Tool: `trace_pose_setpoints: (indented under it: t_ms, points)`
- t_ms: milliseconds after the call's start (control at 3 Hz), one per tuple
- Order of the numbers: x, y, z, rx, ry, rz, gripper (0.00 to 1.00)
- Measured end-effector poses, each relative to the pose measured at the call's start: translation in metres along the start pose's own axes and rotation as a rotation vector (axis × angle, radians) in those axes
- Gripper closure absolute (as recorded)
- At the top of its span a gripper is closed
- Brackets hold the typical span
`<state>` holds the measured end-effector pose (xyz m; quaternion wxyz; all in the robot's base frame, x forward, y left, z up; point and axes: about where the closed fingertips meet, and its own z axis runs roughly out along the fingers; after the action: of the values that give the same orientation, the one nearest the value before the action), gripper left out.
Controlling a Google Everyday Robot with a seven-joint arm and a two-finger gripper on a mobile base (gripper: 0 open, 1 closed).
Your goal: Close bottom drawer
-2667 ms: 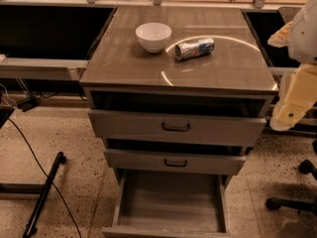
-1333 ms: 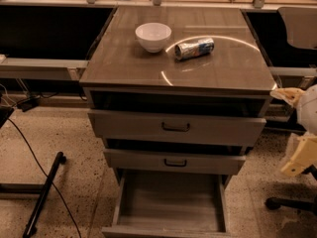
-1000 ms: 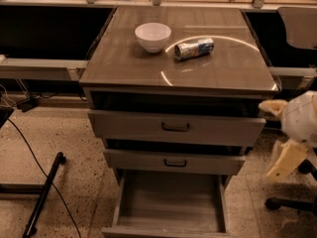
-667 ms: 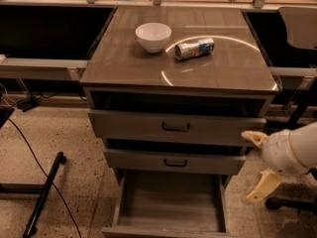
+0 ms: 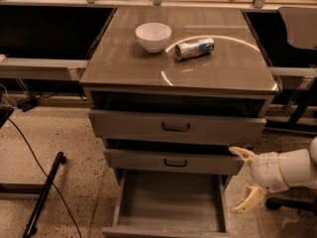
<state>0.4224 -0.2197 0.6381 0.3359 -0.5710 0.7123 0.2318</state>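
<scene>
The task has not yet begun to take effect: the grey wood-grain bottom drawer [image 5: 168, 202] stands pulled far out at the bottom centre of the frame, its deep plain grey interior fully exposed and empty, its front panel running along the lower edge where the handle cannot be seen. The cream-coloured two-finger gripper [image 5: 243, 178] sits at the lower right, just beside the right side of the grey wood-grain cabinet [image 5: 223, 73], with its fingers spread wide and holding nothing; the upper finger points toward the right end of the mid-width middle drawer [image 5: 148, 158], the lower one hangs beside the bottom drawer's right wall, apparently apart from it. Nothing presses on the front panel, so the whole push inward is left to do, and the gripper would first have to come round to the drawer's front. The wide top drawer [image 5: 129, 124] also sits slightly out. A white round bowl [image 5: 153, 36] and a silver can [image 5: 194, 48] lying on its side rest on the cabinet top.
</scene>
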Motion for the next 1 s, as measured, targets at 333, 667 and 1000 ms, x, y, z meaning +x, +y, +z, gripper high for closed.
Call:
trace_pose_setpoints:
  t_ms: [333,667,1000]
  points:
    - [0.037,-0.001,0.035,-0.050,-0.054,-0.044,0.00]
    - [0.078,0.028,0.075,-0.184,-0.116,-0.157,0.00]
    - [0.086,0.036,0.070,-0.183,-0.158,-0.241,0.00]
